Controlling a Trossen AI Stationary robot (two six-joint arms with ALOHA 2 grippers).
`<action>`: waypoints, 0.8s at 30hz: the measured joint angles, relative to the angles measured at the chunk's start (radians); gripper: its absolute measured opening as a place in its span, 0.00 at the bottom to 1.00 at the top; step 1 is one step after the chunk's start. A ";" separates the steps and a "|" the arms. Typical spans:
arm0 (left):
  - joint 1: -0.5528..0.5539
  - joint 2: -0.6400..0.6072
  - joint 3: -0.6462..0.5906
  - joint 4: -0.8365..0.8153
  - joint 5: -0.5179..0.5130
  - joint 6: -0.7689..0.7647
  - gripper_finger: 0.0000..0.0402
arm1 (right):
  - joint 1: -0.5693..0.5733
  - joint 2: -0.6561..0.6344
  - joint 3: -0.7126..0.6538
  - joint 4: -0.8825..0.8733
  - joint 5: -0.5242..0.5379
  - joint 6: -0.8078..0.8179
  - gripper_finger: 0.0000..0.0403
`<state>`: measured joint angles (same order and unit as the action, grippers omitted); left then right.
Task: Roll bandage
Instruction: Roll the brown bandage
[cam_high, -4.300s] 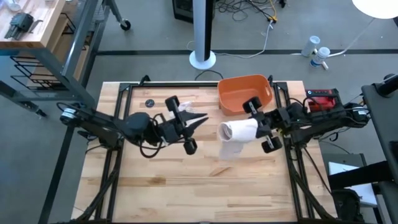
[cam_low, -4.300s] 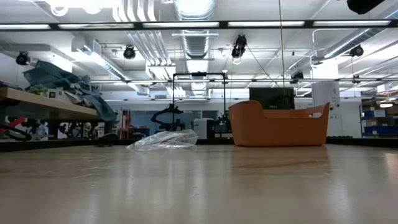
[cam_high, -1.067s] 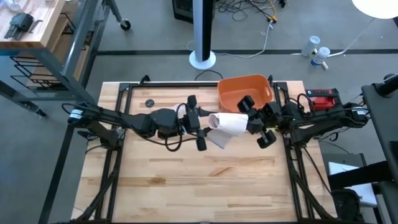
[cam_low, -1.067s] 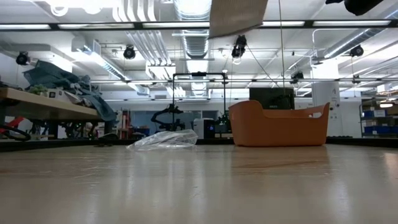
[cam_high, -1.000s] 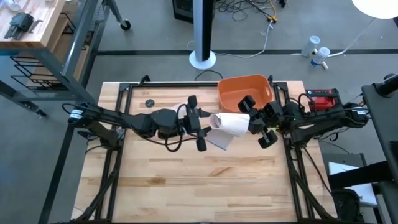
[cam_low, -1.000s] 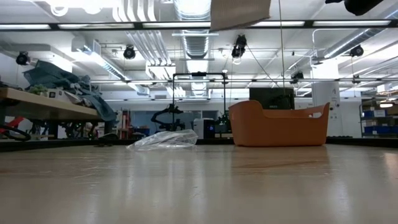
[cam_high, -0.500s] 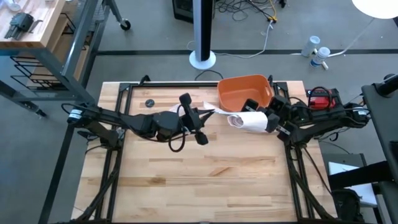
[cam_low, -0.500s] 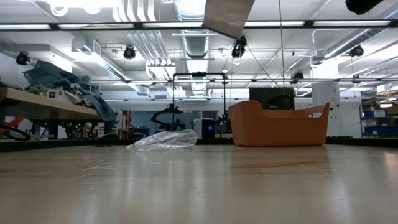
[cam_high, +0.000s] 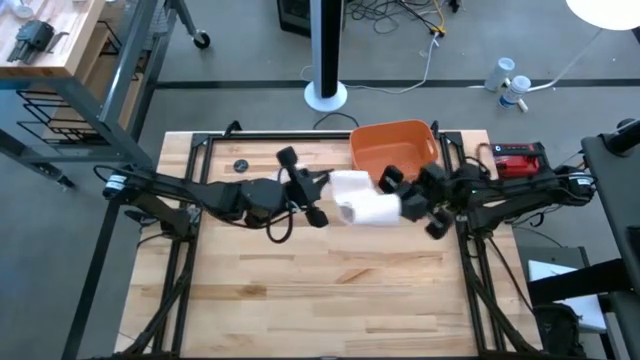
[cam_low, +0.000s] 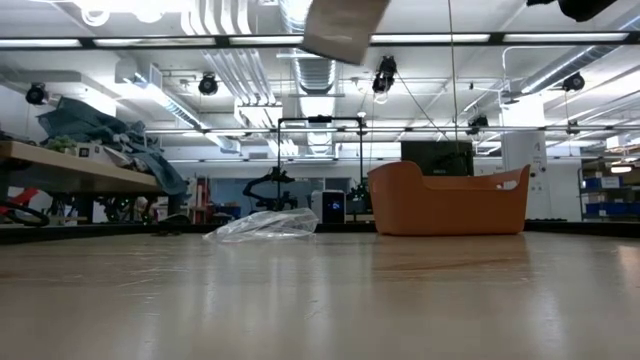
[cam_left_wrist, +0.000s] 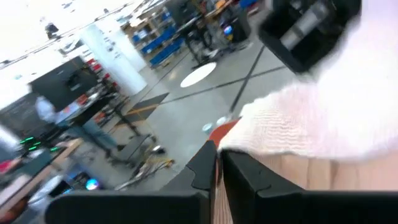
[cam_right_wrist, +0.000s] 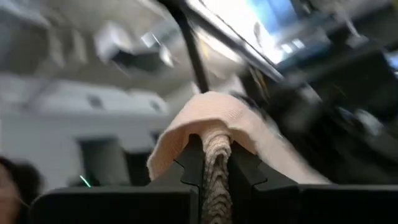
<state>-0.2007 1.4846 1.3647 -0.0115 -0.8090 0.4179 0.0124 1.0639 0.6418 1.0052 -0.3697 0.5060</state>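
From above, the off-white soft gauze bandage (cam_high: 362, 203) hangs in the air over the pale wooden slatted bench (cam_high: 320, 300), just in front of the orange plastic tub (cam_high: 392, 150). The left gripper (cam_high: 312, 196) pinches its left end with fingers closed on the cloth; the right gripper (cam_high: 412, 205) grips the rolled right end, fingers likewise closed.

At bench height, only a corner of the bandage (cam_low: 343, 28) shows at the top edge, well above the crumpled clear plastic wrapper (cam_low: 263, 225) lying beside the tub (cam_low: 450, 200).

The left wrist camera shows its 2 dark fingers (cam_left_wrist: 249, 177) pressed together, seemingly on the edge of the knitted cloth (cam_left_wrist: 311, 118).

The right wrist camera shows the cloth (cam_right_wrist: 214, 134) draped over and clamped between the nearly shut fingers (cam_right_wrist: 249, 171).
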 joint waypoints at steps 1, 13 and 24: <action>-0.006 -0.020 0.000 -0.036 -0.036 -0.002 0.06 | 0.000 -0.006 0.000 -0.055 0.016 -0.028 0.07; -0.027 -0.202 0.000 -0.506 -0.111 -0.337 0.15 | 0.000 -0.067 -0.001 -0.317 0.240 -0.243 0.07; -0.040 -0.237 0.000 -0.580 -0.064 -0.440 0.17 | 0.000 -0.061 -0.001 -0.293 0.242 -0.248 0.07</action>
<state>-0.2405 1.2479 1.3647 -0.5916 -0.8730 -0.0218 0.0128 1.0030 0.6411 0.7126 -0.1272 0.2581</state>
